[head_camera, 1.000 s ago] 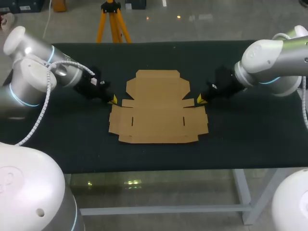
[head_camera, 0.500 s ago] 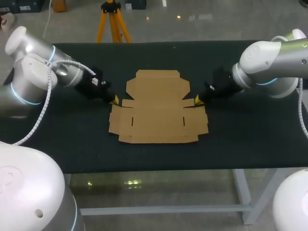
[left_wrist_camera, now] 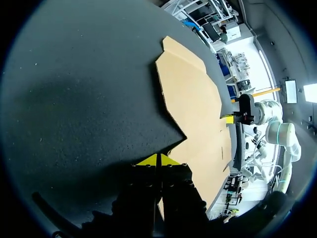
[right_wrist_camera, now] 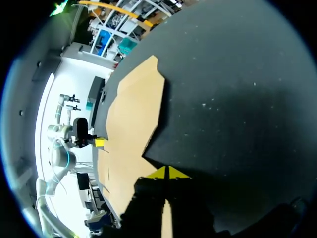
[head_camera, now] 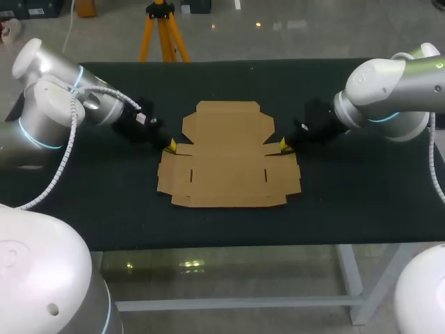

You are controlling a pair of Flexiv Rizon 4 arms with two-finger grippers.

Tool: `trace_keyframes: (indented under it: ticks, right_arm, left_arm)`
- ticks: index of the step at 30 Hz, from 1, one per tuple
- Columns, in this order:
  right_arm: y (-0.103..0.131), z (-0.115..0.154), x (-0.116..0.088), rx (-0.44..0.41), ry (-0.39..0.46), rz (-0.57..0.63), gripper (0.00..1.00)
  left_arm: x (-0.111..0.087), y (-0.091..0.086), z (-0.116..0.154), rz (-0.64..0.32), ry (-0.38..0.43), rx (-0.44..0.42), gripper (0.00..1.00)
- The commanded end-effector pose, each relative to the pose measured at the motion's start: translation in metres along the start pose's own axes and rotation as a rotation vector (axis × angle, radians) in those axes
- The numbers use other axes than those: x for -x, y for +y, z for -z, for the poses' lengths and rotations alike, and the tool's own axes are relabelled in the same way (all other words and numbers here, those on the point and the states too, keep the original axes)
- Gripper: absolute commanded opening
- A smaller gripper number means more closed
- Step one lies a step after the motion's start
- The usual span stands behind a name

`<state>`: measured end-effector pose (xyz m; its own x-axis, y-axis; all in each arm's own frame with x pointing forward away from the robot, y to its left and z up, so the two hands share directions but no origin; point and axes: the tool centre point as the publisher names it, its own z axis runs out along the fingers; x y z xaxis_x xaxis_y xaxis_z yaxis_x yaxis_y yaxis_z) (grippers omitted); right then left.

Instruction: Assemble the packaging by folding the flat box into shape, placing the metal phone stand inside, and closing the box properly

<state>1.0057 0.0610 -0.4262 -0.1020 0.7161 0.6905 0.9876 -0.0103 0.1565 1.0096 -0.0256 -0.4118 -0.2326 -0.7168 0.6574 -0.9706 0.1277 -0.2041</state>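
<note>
**Head view.** The flat box (head_camera: 229, 156) is an unfolded die-cut blank of plain brown cardboard. It has a matte surface and lies flat on the table (head_camera: 348, 202), which is covered in dark, felt-like cloth. The outline of the flat box is stepped, with a chamfered panel on its far side, small side tabs, and two short slits in the wide near panel. The left gripper (head_camera: 172, 145) sits at the notch on one side of the flat box and the right gripper (head_camera: 284, 145) at the matching notch on the opposite side. Both are low over the cloth.

**Left wrist view.** The left gripper (left_wrist_camera: 158, 160) has its yellow tips pressed together into one wedge, with nothing between them. It is just beside the notched edge of the flat box (left_wrist_camera: 193, 109). The right gripper (left_wrist_camera: 228, 119) shows across the flat box. The table (left_wrist_camera: 89, 89) cloth looks finely speckled.

**Right wrist view.** The right gripper (right_wrist_camera: 167, 172) likewise has its tips closed against each other and holds nothing. It sits at the inner corner of the notch in the flat box (right_wrist_camera: 133, 124). The left gripper (right_wrist_camera: 99, 143) stands at the opposite edge of the flat box.
</note>
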Motion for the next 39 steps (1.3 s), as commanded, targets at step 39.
trace_keyframes:
  ticks: [39]
  right_arm:
    - [-0.007,-0.003,-0.029,0.013,-0.067,0.042,0.0]
  left_arm:
    - [-0.031,0.012,-0.002,-0.067,-0.062,-0.02,0.0]
